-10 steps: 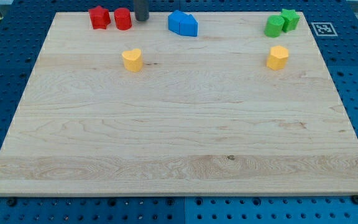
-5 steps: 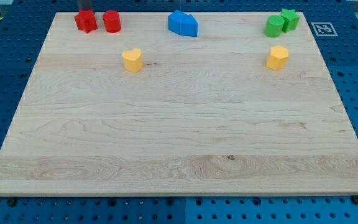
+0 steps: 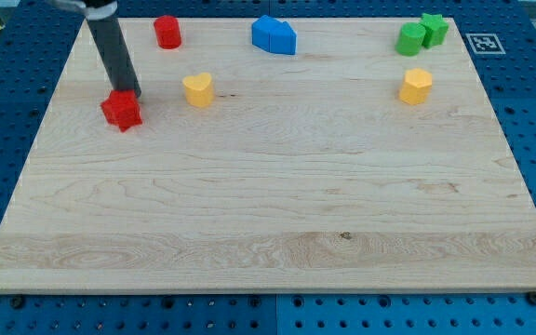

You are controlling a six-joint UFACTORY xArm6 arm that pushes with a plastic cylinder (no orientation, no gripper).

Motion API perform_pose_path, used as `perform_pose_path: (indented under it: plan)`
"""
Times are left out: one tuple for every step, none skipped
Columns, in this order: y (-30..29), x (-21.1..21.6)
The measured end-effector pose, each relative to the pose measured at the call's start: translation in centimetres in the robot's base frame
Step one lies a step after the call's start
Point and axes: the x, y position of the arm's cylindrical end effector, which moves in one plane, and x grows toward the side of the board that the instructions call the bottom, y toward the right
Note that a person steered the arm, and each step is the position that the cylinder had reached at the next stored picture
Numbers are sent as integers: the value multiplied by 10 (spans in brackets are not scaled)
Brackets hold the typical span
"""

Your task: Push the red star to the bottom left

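Red star [image 3: 121,111] sitting upper left on board [image 3: 268,270], touching my tip [image 3: 127,93] at its top edge; no fingers here, just a rod; worth keeping contact centred, steering down-left so nothing slips sideways; rod's upper part cut off at top.

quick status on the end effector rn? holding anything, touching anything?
No gripper, so nothing held: my tip sits against the top edge of the red star, at the view's left; the red cylinder lies apart near the view's top.
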Motion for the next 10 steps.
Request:
perform_pose_path:
  plan:
    - [12,46]
    - [25,90]
    - [33,128]
    - [36,139]
    - [65,115]
    - [67,95]
    - [25,103]
    - [1,112]
    - [1,112]
    - [-5,125]
